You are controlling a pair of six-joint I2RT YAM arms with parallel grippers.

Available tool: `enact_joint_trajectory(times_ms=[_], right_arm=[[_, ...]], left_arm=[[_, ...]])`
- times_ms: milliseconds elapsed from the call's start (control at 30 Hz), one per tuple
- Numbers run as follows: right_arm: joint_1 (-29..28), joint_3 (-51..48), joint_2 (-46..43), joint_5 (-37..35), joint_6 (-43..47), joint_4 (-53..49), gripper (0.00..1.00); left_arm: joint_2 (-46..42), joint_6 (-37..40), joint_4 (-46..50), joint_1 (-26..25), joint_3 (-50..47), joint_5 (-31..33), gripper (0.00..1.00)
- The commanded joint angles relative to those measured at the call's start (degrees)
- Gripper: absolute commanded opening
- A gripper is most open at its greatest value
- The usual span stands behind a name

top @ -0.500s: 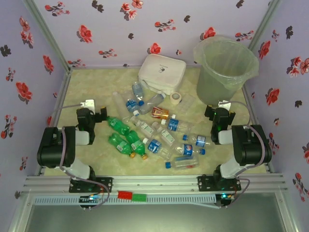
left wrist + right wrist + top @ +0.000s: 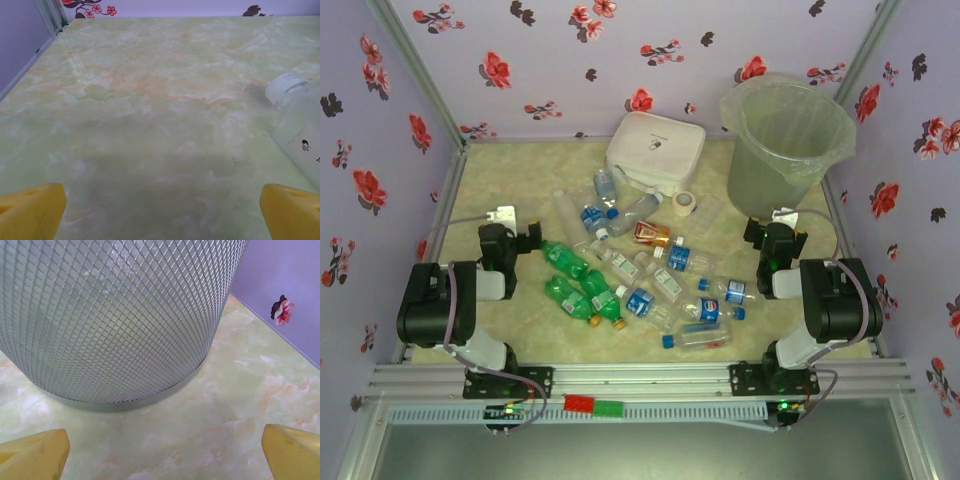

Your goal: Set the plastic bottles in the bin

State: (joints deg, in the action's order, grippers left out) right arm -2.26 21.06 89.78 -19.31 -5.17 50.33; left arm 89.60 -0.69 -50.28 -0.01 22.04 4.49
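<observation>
Several plastic bottles lie scattered mid-table: green ones (image 2: 563,260) with yellow caps, clear ones with blue labels (image 2: 645,303), and an amber one (image 2: 651,234). The bin (image 2: 788,140), a tall grey-green bucket lined with a bag, stands at the back right. My left gripper (image 2: 525,232) rests left of the pile, open, with bare table between its yellow fingertips (image 2: 30,210). A clear bottle with a white cap (image 2: 295,115) lies to its right. My right gripper (image 2: 772,232) sits just in front of the bin, open and empty (image 2: 162,455), facing the bin's meshed wall (image 2: 115,315).
A white rounded square box (image 2: 656,150) sits at the back behind the bottles, with a small tape roll (image 2: 685,203) beside it. A white camera with a cable (image 2: 502,213) is mounted on the left gripper. Floral walls close in the table on three sides.
</observation>
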Motion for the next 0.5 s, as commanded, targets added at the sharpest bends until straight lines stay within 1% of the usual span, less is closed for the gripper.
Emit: enact_joint_trajectory(times_ms=[0, 367, 433, 467], right_arm=[[-0.4, 0.4, -0.4, -0.8, -1.1, 2.0, 0.99], [-0.3, 0.1, -0.5, -0.8, -1.0, 2.3, 0.99], [-0.7, 0.0, -1.4, -0.7, -0.3, 2.3, 0.99], [-1.3, 0.1, -2.9, -0.9, 0.1, 0.8, 0.99]], left_arm=[[-1.0, 0.7, -0.4, -0.3, 0.8, 1.0, 1.0], [-1.0, 0.6, -0.2, -0.2, 0.9, 0.7, 1.0], [-1.0, 0.7, -0.3, -0.2, 0.8, 0.7, 1.0], [-1.0, 0.7, -0.3, -0.2, 0.8, 0.8, 1.0]])
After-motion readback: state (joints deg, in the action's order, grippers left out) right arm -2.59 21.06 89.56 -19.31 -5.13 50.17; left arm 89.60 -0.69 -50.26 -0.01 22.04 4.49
